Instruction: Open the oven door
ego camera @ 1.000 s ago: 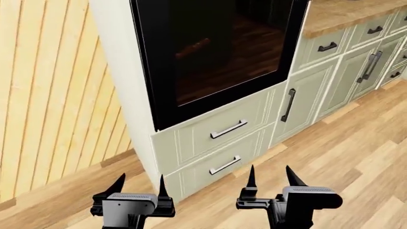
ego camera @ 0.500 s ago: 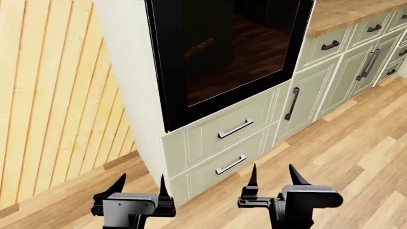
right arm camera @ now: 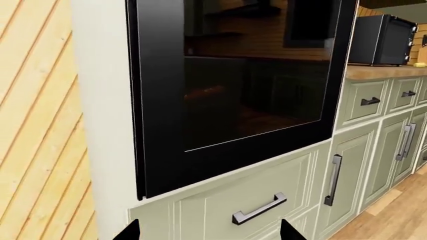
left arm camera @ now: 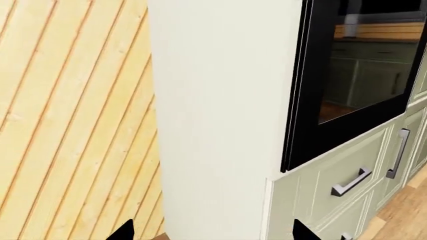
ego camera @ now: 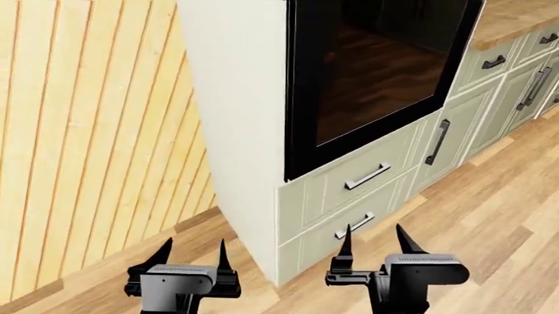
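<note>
Both the left gripper (ego camera: 192, 256) and right gripper (ego camera: 378, 243) hang spread and empty, well short of the oven door (ego camera: 376, 72). No handle shows on the door, so the robot should find its top edge before reaching.

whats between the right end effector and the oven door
In the head view, two pale green drawer fronts sit between the right end effector and the oven door above.

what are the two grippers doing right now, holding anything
Left gripper: open, holding nothing.
Right gripper: open, holding nothing, short of the oven door.
</note>
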